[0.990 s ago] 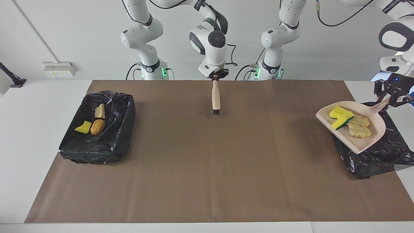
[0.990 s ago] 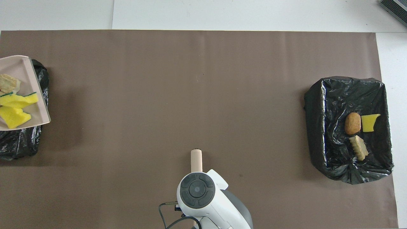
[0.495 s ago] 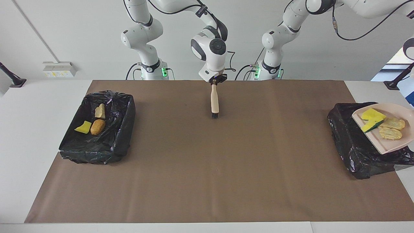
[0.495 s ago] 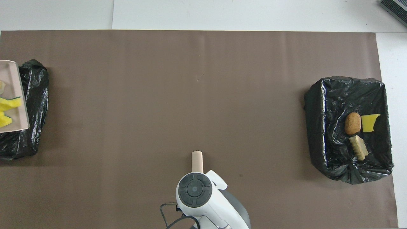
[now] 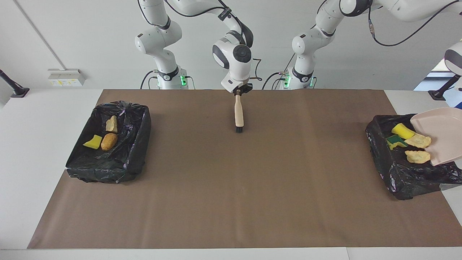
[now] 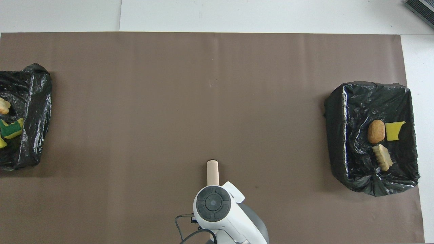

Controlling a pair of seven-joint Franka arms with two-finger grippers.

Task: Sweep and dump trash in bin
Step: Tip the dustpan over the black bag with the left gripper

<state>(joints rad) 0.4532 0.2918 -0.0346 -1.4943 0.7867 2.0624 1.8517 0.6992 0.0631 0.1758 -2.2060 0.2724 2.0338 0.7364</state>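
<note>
At the left arm's end of the surface, at three o'clock in the facing view, a beige dustpan [image 5: 442, 135] hangs tilted over a black-lined bin [image 5: 384, 159]. Four pieces of trash lie at its lip or on the liner: a yellow sponge chunk [image 5: 402, 130], a green-backed sponge [image 5: 395, 141] and two tan pastry lumps [image 5: 418, 141], one just nearer the viewer than the other. The overhead view shows no dustpan at all. There, at nine o'clock, only the edge of that bin and slivers of the scraps appear.

The left pincer is past the frame's edge in both views. It is closed, and the dustpan is in the air where that arm reaches.

The right pincer [image 5: 242, 89] is clamped on the end of a brush [image 5: 239, 112], which sticks out nearly level towards the viewer, at twelve o'clock over the brown paper mat [image 5: 231, 202], bristles low. From overhead the arm's white wrist [image 6: 212, 203] hides that pincer, and only the brush handle shows.

A second bin [image 5: 135, 151] sits at the right arm's end, holding a yellow piece [image 5: 93, 142], a brown lump [image 5: 109, 141] and a pale crust [image 5: 111, 124]. Both heaps of trash lie well apart from the right pincer, with bare mat between.
</note>
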